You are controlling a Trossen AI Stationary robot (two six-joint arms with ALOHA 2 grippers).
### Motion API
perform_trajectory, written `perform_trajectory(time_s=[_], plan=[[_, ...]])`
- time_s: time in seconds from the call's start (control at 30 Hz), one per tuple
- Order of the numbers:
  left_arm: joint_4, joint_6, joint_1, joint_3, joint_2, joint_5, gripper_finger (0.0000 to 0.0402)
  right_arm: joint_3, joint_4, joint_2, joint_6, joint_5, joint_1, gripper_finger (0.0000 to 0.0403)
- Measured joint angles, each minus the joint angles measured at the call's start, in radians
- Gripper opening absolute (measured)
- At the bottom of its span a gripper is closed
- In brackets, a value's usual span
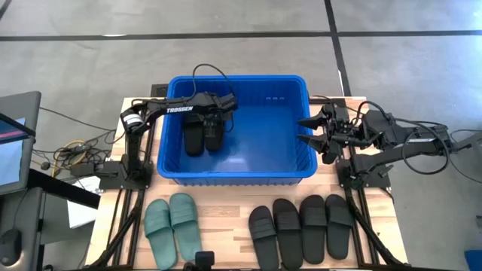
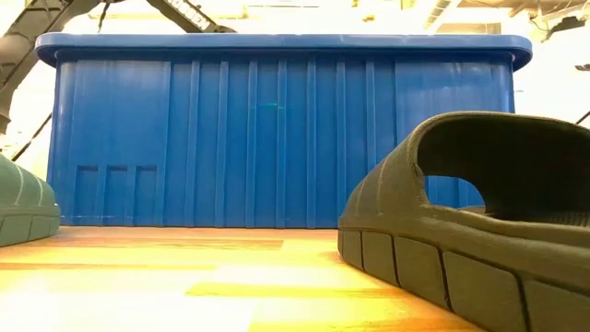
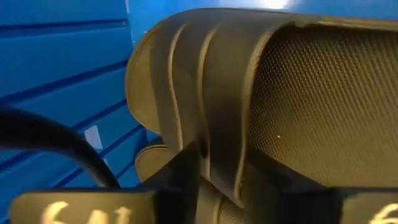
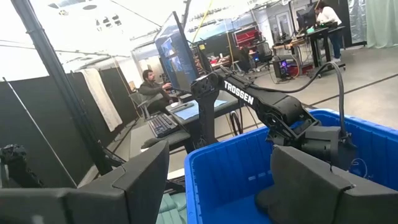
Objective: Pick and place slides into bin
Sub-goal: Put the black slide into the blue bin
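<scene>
Left gripper [image 1: 213,120], low inside the blue bin [image 1: 301,162], pinches a black slide's [image 1: 213,134] strap and could drag it upward if raised before fully opening; right gripper [image 1: 312,129] waits spread beside the rim.

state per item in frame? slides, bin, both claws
black slides in the bin: two, inside at its left end, under the left claw
left claw: down in the bin, a black slide between its fingers; grip or release unclear
right claw: open, empty, over the bin's right rim
bin: upright on the table
green slides: two, on the table
black slides on the table: four, side by side
</scene>
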Motion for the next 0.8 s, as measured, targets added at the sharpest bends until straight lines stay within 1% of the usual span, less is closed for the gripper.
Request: perform_trajectory(time_s=[0.33, 0.47, 0.63, 0.8], plan=[[0.003, 0.006, 0.000, 0.000, 0.000, 0.001, 0.0170, 0.000, 0.000, 0.000, 0.000, 0.000, 0.000, 0.0265], [-0.009, 0.012, -0.001, 0.000, 0.000, 0.001, 0.0196, 0.000, 0.000, 0.000, 0.000, 0.000, 0.000, 0.0265], [-0.022, 0.033, -0.002, 0.000, 0.000, 0.000, 0.0213, 0.000, -0.002, 0.000, 0.000, 0.000, 0.000, 0.0265], [-0.055, 0.049, -0.006, 0.016, 0.000, -0.010, 0.0215, 0.000, -0.008, 0.000, 0.000, 0.000, 0.000, 0.0265]])
